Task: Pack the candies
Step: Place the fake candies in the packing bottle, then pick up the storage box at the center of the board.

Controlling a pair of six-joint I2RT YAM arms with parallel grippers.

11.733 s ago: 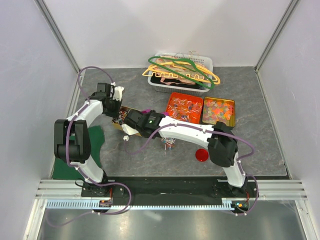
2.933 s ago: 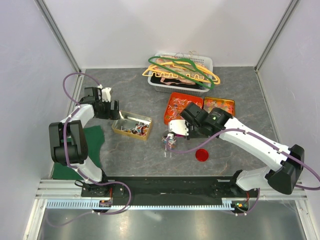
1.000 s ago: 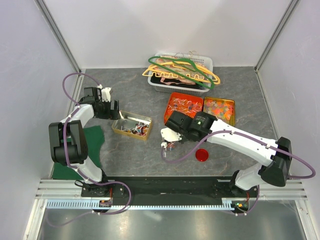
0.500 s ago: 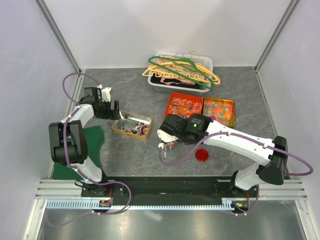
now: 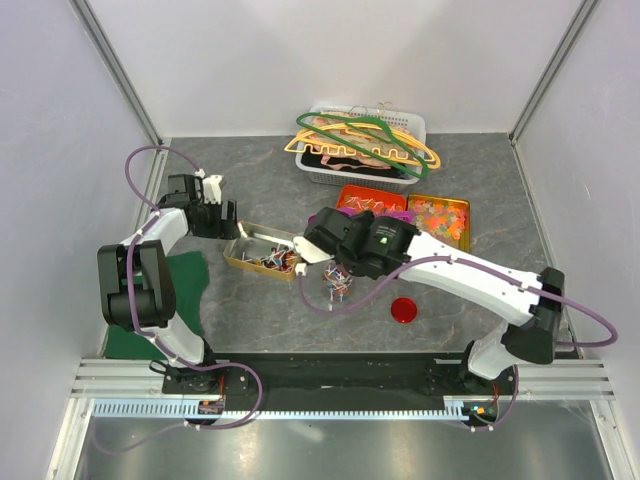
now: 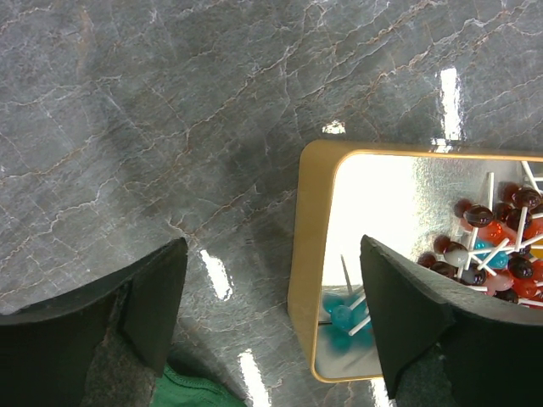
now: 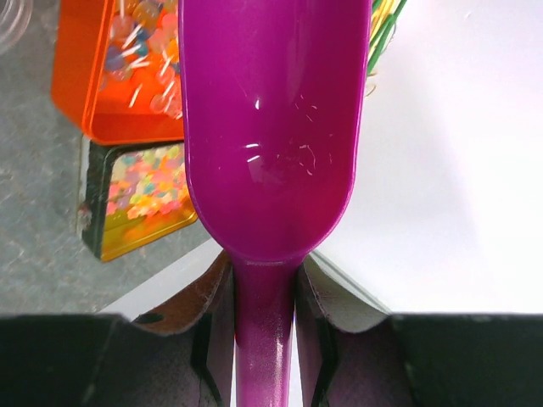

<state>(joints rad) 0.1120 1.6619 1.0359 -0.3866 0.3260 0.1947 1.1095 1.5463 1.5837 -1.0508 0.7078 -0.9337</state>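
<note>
Well, the right claw (image 7: 265,315) is clamped on the handle of the purple scoop (image 7: 267,127), and the left claw (image 6: 271,314) hangs wide apart beside the gold tin (image 6: 310,254) of candies (image 6: 496,246)

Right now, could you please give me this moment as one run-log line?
left gripper: open, at end of gold tin | right gripper: shut on purple scoop, scoop empty | jar: candies inside, red lid off

light: bright, even | glare: tabletop (image 6: 212,271), scoop (image 7: 263,153) | shadows: soft | focus: sharp
</note>
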